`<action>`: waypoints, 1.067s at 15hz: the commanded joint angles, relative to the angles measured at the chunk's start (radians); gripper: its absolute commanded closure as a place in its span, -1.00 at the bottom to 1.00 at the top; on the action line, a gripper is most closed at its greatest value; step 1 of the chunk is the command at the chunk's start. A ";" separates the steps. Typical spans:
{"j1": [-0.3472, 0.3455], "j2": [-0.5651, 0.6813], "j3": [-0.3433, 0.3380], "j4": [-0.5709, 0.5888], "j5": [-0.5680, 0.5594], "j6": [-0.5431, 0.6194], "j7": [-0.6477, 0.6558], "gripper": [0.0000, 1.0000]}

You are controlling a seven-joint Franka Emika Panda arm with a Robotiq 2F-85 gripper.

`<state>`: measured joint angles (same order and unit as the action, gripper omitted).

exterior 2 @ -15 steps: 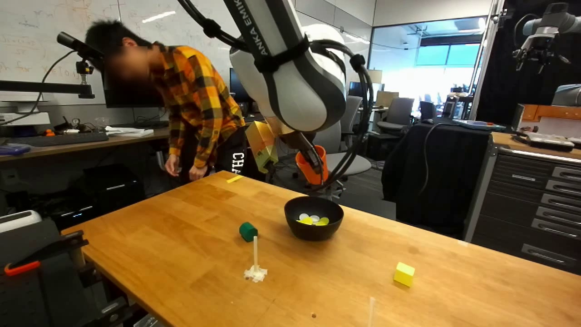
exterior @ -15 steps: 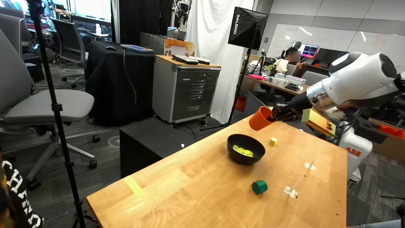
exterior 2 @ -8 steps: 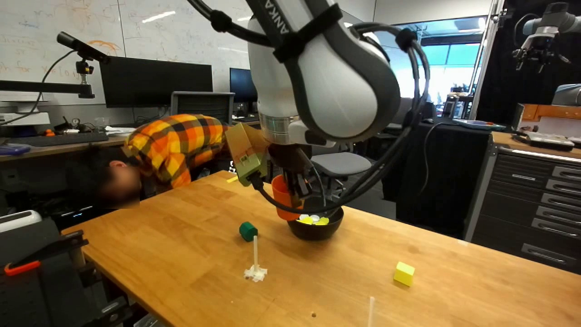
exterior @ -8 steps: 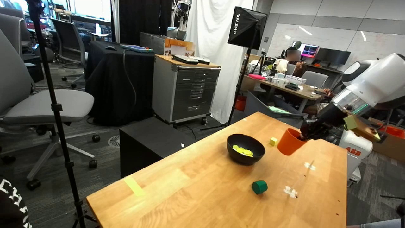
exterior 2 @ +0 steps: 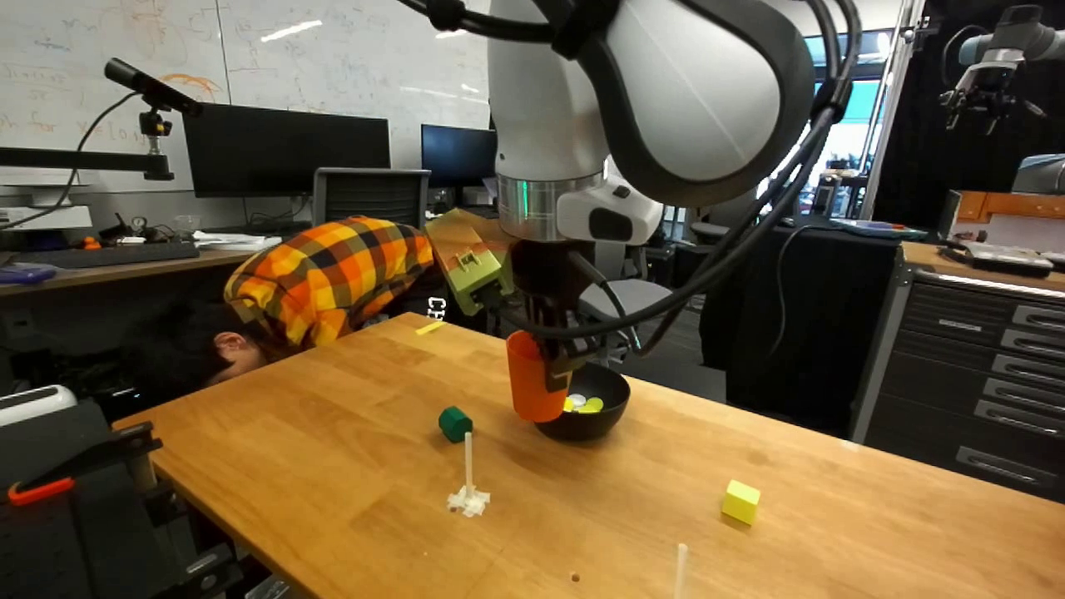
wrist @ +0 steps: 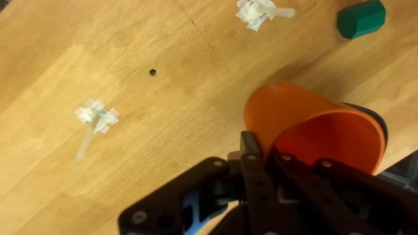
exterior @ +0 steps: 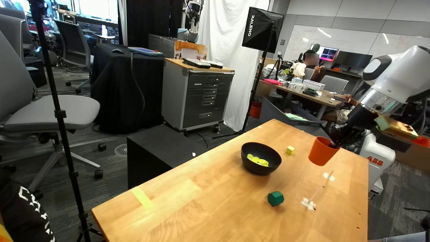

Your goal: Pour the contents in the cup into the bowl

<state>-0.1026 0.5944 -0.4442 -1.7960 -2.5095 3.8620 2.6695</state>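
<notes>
My gripper (wrist: 262, 150) is shut on the wall of the orange-red cup (wrist: 284, 104), one finger inside it and one outside. The gripper (exterior: 333, 143) holds the cup (exterior: 323, 152) above the table, slightly tilted, apart from the bowl. The visible inside of the cup in the wrist view shows bare red wall; its lowest part is hidden. The black bowl (exterior: 261, 170) stands upright on the table. Pale yellow discs, the contents (exterior: 258, 160), lie in it, with whitish ones in an exterior view (exterior 2: 577, 401). The cup (exterior 2: 532, 384) partly covers the bowl (exterior 2: 582, 428) there.
A green block (exterior: 275, 198) and a yellow cube (exterior: 290, 150) lie on the table (exterior: 201, 208). Thin pale pegs (exterior 2: 468, 462) stand up, one fixed with white tape (exterior 2: 468, 501). A person (exterior 2: 333, 279) bends down beyond the table edge.
The gripper has carried the cup away from the far side of the bowl and lower, toward the robot's base; the cup is more upright. Bowl and discs have not moved. The person bent down.
</notes>
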 commanded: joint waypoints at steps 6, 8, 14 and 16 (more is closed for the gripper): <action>0.036 0.191 -0.059 0.112 0.061 -0.074 -0.025 0.88; 0.035 0.223 -0.061 0.111 0.097 -0.126 -0.050 0.88; 0.000 0.319 -0.035 0.156 0.156 -0.134 -0.101 0.88; -0.019 0.340 -0.029 0.179 0.166 -0.104 -0.107 0.88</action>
<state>-0.0879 0.8867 -0.4872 -1.6851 -2.3553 3.7156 2.5743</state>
